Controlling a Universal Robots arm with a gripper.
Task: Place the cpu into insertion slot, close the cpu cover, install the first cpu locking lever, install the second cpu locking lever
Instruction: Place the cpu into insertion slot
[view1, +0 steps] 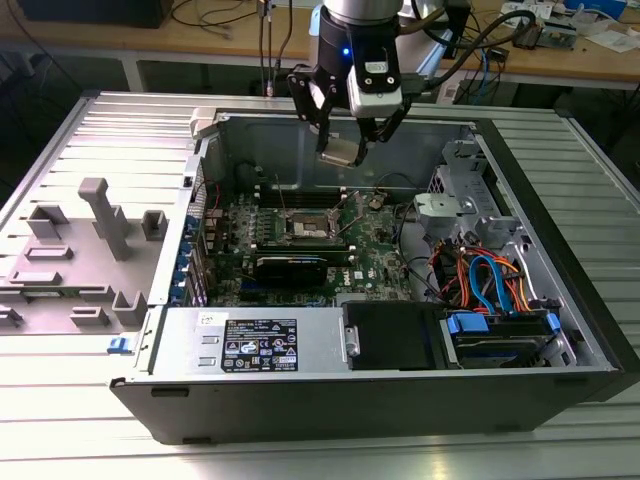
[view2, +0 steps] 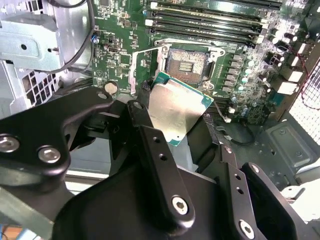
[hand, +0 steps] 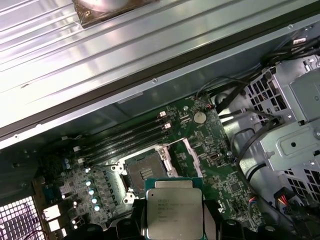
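Holding: fingers (view2: 141, 119) clamped on the cpu (view2: 177, 112), up above the insertion slot (view2: 187, 65).
Done: nothing seated, slot bare.
Left: all four steps.

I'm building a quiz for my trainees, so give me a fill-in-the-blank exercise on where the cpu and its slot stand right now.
1. The gripper is shut on the ____.
2. The insertion slot is ____, with no chip in it.
3. The gripper hangs ____ the green circuit board, not touching it.
Missing words: cpu; empty; above.
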